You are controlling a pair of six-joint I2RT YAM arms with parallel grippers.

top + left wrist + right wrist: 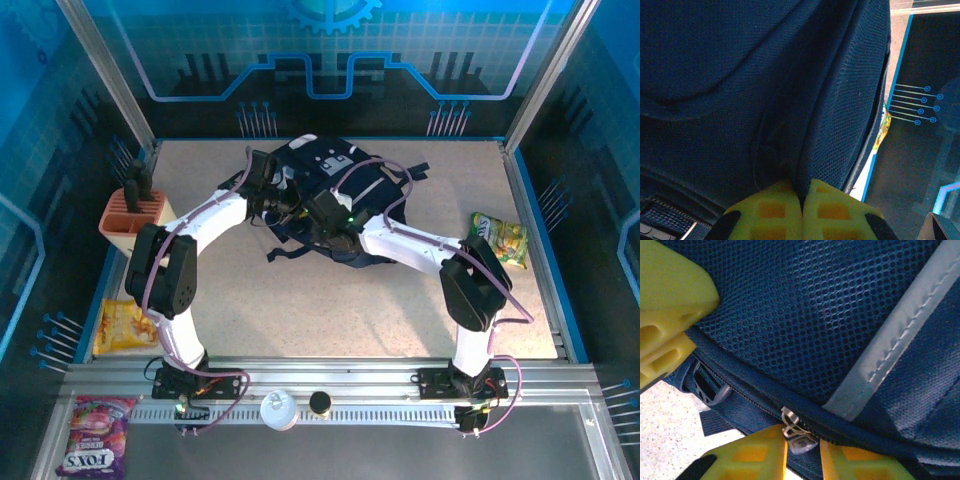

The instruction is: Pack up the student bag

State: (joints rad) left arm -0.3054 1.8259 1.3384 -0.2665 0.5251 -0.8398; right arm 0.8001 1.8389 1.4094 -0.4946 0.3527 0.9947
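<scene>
Grip: right gripper (802,452) narrow, pads either side of the zip pull (798,438); I cannot tell whether it is clamped.
Anchor: left gripper (802,207) closed, pinching a fold of the bag (790,75).
Zip: looks closed where it shows, running under the mesh panel.
Bag: lying mid-table (350,300), toward the far edge, both arms over it.
Step, as I judge: opening the zip.
Doing it well: seat the pull deep between the pads before dragging; drag along the track, not away from it; hold the left pinch taut so the fabric does not bunch.
Waiting: snack pack (500,240) by the right edge, well apart from the bag.
</scene>
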